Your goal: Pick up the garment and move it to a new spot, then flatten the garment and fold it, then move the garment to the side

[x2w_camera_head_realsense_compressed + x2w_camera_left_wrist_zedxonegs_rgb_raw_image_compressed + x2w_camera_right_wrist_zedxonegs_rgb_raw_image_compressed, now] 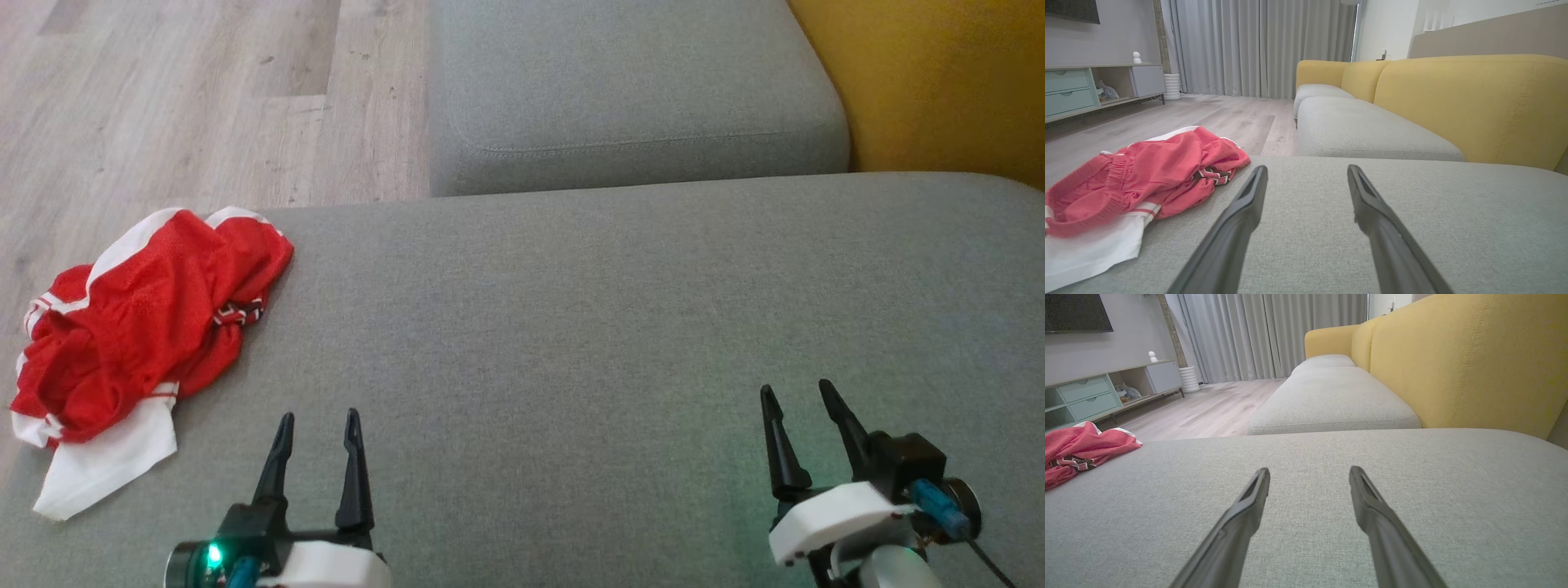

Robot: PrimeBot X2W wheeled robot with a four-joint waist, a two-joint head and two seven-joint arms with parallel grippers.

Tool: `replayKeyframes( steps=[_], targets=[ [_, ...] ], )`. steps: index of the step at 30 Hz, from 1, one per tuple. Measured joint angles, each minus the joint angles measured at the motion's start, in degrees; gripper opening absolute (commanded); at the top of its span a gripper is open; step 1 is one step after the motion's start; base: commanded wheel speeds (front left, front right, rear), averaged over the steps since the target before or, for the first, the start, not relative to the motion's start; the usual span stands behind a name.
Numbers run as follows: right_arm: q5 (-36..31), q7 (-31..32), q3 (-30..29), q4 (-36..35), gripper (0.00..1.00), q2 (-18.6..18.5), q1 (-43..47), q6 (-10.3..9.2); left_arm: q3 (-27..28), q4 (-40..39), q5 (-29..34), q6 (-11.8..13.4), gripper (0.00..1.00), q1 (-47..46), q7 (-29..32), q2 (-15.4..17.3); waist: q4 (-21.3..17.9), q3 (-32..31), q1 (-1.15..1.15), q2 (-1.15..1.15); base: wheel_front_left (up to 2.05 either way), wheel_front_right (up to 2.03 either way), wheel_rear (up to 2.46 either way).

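Observation:
A crumpled red garment [139, 318] with white trim lies bunched at the left edge of the grey sofa cushion [612, 343]; its elastic waistband and a white panel show in the left wrist view [1139, 179], and its edge shows at the far left of the right wrist view [1077, 451]. My left gripper [318, 425] stands open just right of and nearer than the garment, apart from it, with nothing between its fingers [1306, 171]. My right gripper [798, 396] hovers open over bare cushion far to the right [1309, 473].
A second grey seat cushion [629, 90] lies beyond, with the yellow sofa back [939, 82] at the right. Wooden floor [163, 98] runs to the left of the cushion edge. A low cabinet [1090, 87] and curtains [1257, 45] stand far off.

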Motion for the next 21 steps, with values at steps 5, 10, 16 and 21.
replayKeyframes(
  steps=[5,10,16,21],
  targets=[
    [0.23,0.0,-0.02,0.0,1.0,-0.01,0.01,0.0,0.26,0.79,0.01,-0.07,1.0,0.0,0.01,0.0,0.07,-0.24,0.0,0.0,0.0,0.0,0.0],
    [0.23,0.0,-0.02,0.0,1.0,-0.01,0.01,0.0,0.31,1.03,0.01,-0.07,1.0,0.0,0.0,0.0,0.39,-0.5,0.0,0.0,0.0,0.0,0.0],
    [0.23,0.0,0.09,-0.03,1.0,-0.02,0.13,0.0,0.55,1.13,0.08,-0.01,1.0,0.01,0.0,0.0,3.11,-0.86,0.0,0.0,0.0,0.0,0.0],
    [0.3,0.0,0.64,-0.22,1.0,-0.03,0.16,0.0,1.7,1.02,0.79,-0.03,1.0,0.04,0.0,0.0,6.84,-0.85,0.0,0.0,0.0,0.0,0.0]
  ],
)
